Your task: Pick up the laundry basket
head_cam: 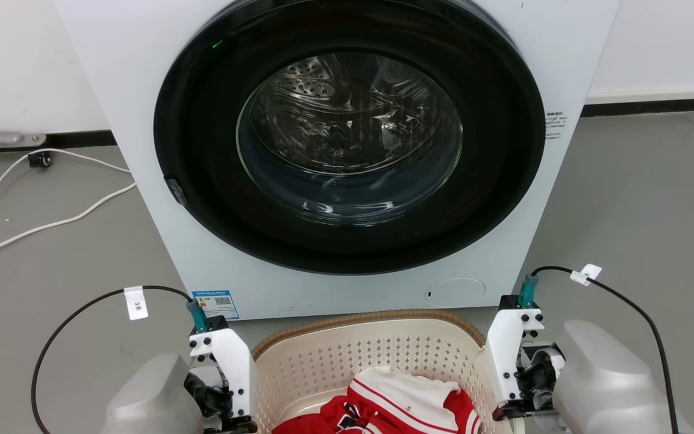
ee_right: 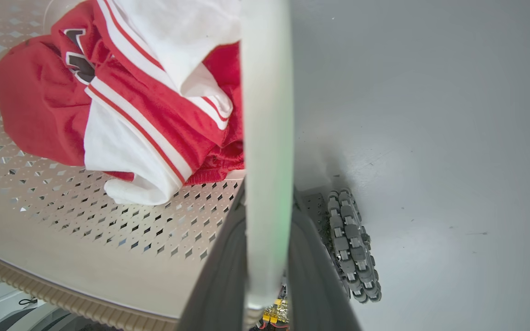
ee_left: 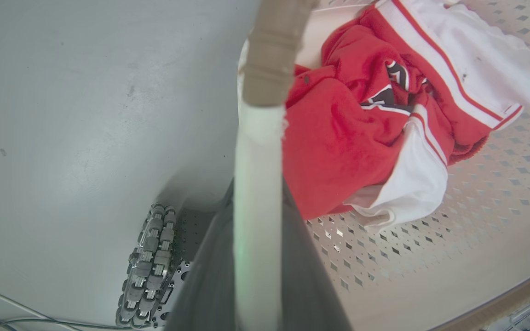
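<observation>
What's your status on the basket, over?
Clamped on laundry basket handles: left gripper, right gripper. Inside: red-white garment. Close ahead: washing machine.

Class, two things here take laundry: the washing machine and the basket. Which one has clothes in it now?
The laundry basket: a red and white garment lies in it. The washing machine shows a bare metal drum.

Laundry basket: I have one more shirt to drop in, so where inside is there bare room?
The laundry basket has bare perforated floor between the red-and-white garment and the brown rim nearest the robot, plus a strip along the far wall. Crowded: the middle, and both handles, gripped by the left pincer and right pincer.
</observation>
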